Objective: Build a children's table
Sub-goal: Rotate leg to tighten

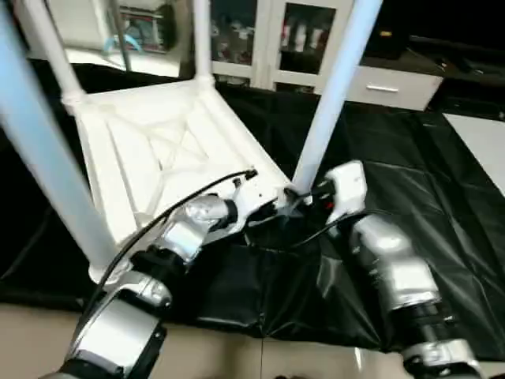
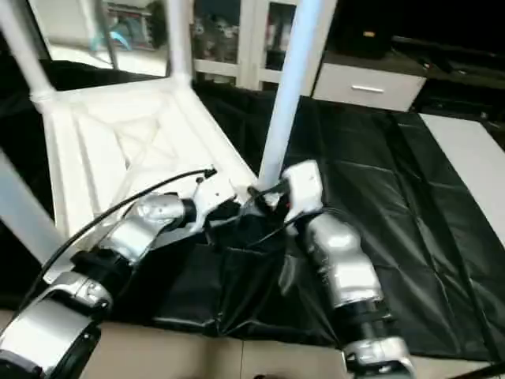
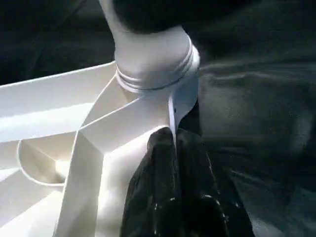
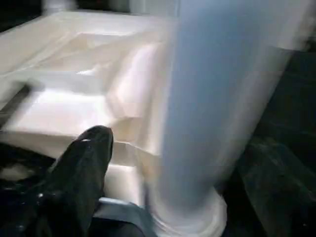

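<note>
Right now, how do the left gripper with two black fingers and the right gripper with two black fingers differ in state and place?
The left gripper is shut, fingers pressed together, while the right gripper looks open, one finger standing apart from the white tapered tube leg. The left pinches the rim of the white plastic ribbed tabletop beside the corner socket; the right sits at that leg's base. Both work at the same near corner.

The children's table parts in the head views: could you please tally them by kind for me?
Tabletop, upside down on the black sheet: 1
Legs standing in its corner sockets: 4 (near right, near left, far left, far right)
Total: 5 parts
</note>
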